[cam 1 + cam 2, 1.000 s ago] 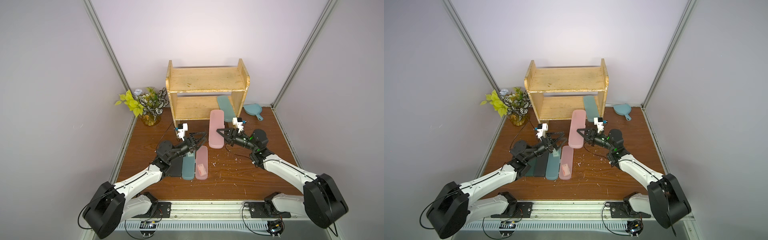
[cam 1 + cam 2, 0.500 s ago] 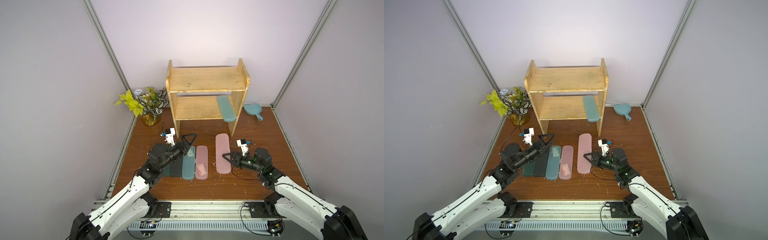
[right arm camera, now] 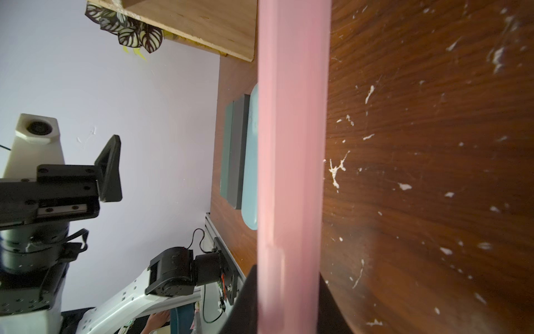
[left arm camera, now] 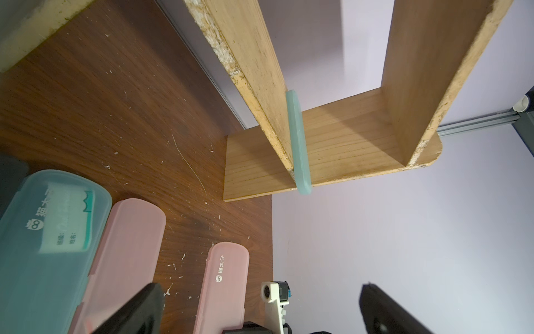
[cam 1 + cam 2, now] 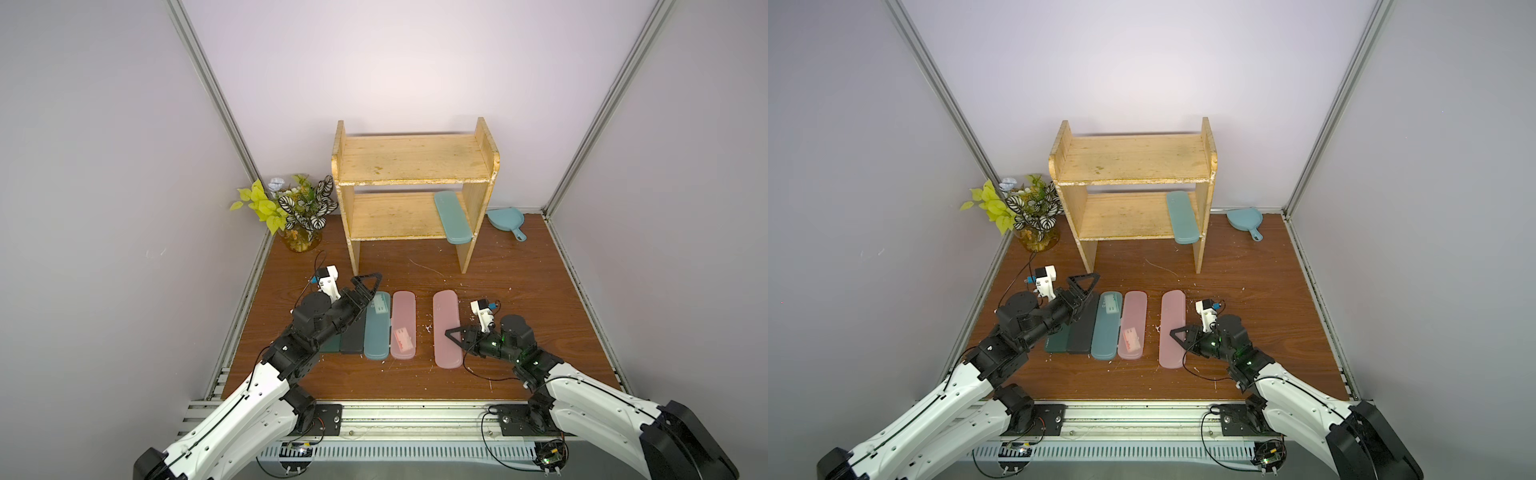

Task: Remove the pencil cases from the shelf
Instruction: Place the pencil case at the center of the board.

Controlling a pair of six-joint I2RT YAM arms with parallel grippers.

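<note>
The wooden shelf [image 5: 411, 166] stands at the back. One light teal pencil case [image 5: 453, 216] [image 4: 297, 138] lies on the right end of its lower tier, overhanging the front. On the table, dark green [image 5: 332, 345], black [image 5: 353, 340], teal [image 5: 377, 328] and pink [image 5: 403, 324] cases lie side by side. Right of them is a second pink case [image 5: 446, 328] [image 3: 291, 144], with my right gripper [image 5: 451, 336] [image 3: 289, 303] shut on the middle of its right side, low at the table; contact with the table is unclear. My left gripper [image 5: 365, 297] [image 4: 260, 312] hangs open and holds nothing, above the row's far left.
A potted plant [image 5: 297, 216] stands left of the shelf, and a blue dustpan [image 5: 505, 220] lies to its right by the back wall. Walls close in on three sides. A metal rail [image 5: 415, 419] runs along the front edge. White flecks dot the brown table [image 5: 519, 282].
My right arm has drawn the pink case back from the shelf front to the near table, right of the row. My left arm pulled back to the left and its jaws opened wider.
</note>
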